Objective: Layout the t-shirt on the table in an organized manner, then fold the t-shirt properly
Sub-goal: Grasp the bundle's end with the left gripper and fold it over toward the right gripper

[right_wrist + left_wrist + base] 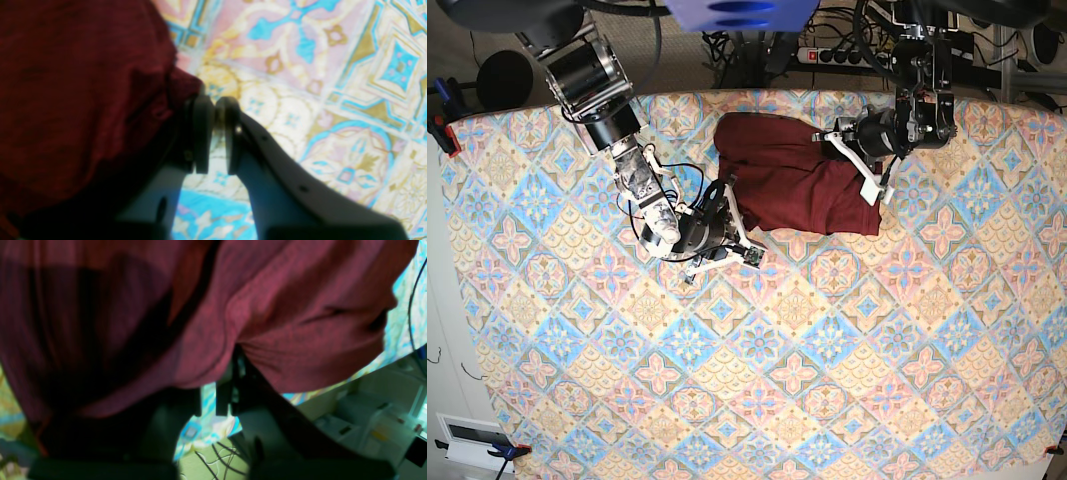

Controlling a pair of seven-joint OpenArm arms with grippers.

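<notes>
The maroon t-shirt (pixel 792 180) lies bunched at the far middle of the table (pixel 777 350). My left gripper (pixel 874 190) sits at the shirt's right edge. In the left wrist view the t-shirt (pixel 267 306) puckers where my left gripper (pixel 237 353) is shut on it, and it hangs over the fingers. My right gripper (pixel 732 205) is at the shirt's lower left edge. In the right wrist view my right gripper (pixel 215 103) has its tips together at the hem of the t-shirt (pixel 83 100), which drapes over the left finger. The patterned table (pixel 300 83) shows past the fingers.
A power strip (pixel 832 55) and cables lie past the table's far edge, close behind the shirt. A clamp (pixel 439 125) grips the far left corner. The left wrist view shows the table's edge with pale shelving (pixel 367 413) and floor cables (pixel 220 460) below.
</notes>
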